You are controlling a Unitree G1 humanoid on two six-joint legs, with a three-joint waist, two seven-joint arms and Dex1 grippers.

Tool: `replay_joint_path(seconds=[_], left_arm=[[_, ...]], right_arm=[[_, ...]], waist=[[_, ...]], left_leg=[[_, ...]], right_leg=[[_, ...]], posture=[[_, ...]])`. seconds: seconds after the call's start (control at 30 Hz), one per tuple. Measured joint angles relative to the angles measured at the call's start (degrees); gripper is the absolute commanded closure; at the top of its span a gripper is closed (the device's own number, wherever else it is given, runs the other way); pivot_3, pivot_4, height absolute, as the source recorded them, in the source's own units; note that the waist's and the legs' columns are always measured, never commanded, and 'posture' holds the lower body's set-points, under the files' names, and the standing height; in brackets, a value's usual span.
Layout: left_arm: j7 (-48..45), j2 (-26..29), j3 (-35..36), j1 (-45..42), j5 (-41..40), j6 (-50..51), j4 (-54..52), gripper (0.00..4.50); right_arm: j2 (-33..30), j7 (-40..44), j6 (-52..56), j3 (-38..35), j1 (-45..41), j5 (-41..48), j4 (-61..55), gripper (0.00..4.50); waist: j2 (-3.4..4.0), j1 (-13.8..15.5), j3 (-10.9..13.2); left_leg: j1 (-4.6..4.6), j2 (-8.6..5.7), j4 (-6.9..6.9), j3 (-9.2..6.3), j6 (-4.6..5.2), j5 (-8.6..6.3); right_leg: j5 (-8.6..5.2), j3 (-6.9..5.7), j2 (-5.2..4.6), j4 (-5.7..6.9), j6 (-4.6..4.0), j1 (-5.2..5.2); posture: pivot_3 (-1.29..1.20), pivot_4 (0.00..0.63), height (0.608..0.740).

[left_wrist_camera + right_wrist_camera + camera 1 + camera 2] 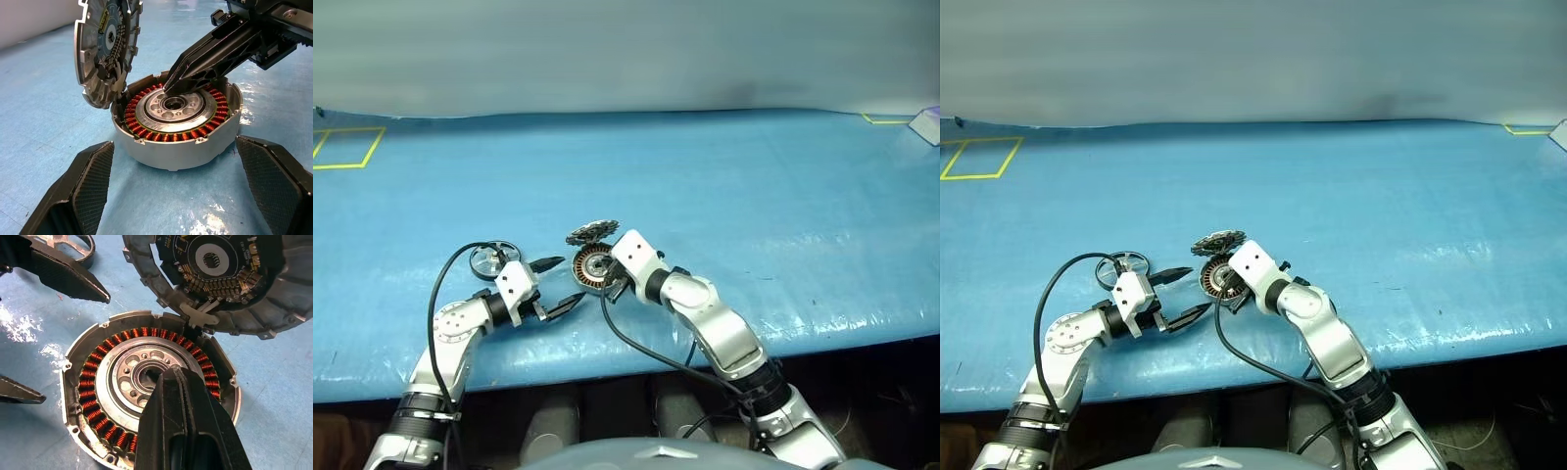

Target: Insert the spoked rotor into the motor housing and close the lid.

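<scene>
1. The motor housing [178, 125] sat on the blue table [754, 196] with its lid [105, 49] tipped up at the far edge, hinged open

2. The right gripper [168, 88] was closed, empty, its tip resting at the housing's silver hub; pressing harder there risked sliding the housing or scraping the copper windings [98, 382]

3. The left gripper [553, 286] stood open, holding nothing, just beside the housing

4. The spoked rotor [494, 258] lay beyond the left gripper, not yet inserted; a reach for it could have knocked the lid shut
</scene>
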Motion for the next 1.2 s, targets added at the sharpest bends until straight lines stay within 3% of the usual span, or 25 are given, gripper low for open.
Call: replay_joint_path(seconds=[0.27,0.77,1.13,1.2], left_arm=[[1.5,3.2,2.8,0.1,-4.2,10.8,-7.9,0.16],[6.6,5.4,6.6,2.1,-5.0,18.0,-13.4,0.16],[17.0,12.6,11.9,2.8,-4.9,40.8,-23.3,0.16],[18.2,14.2,12.0,2.7,-4.8,44.9,-25.7,0.57]], right_arm=[[-2.9,3.6,0.8,-4.0,4.6,6.7,-11.1,4.48],[-3.3,12.5,-14.6,-4.0,8.9,13.4,-2.8,4.48],[-4.2,11.7,-15.8,-2.9,8.7,11.1,-0.6,4.48],[-4.1,11.6,-15.9,-2.8,8.7,11.1,-0.6,4.50]], waist=[[0.01,0.0,0.0],[-0.08,-0.1,0.1],[-0.17,-0.1,0.2],[-0.18,0.0,0.2]], left_leg=[[-0.08,0.01,-0.02,-0.02,-0.01,0.00],[-0.07,0.03,-0.02,0.01,-0.02,-0.01],[-0.07,0.02,-0.02,0.00,-0.04,-0.02],[-0.08,0.02,-0.03,0.00,-0.09,-0.02]], right_leg=[[-0.02,-0.02,0.00,0.00,-0.01,-0.07],[-0.03,-0.02,0.01,0.01,-0.03,-0.09],[-0.03,-0.04,0.04,0.03,-0.03,-0.10],[-0.03,-0.04,0.04,0.03,-0.03,-0.11]], posture=[[0.00,0.150,0.740],[0.00,0.150,0.740],[0.00,0.150,0.740],[0.00,0.150,0.740]])
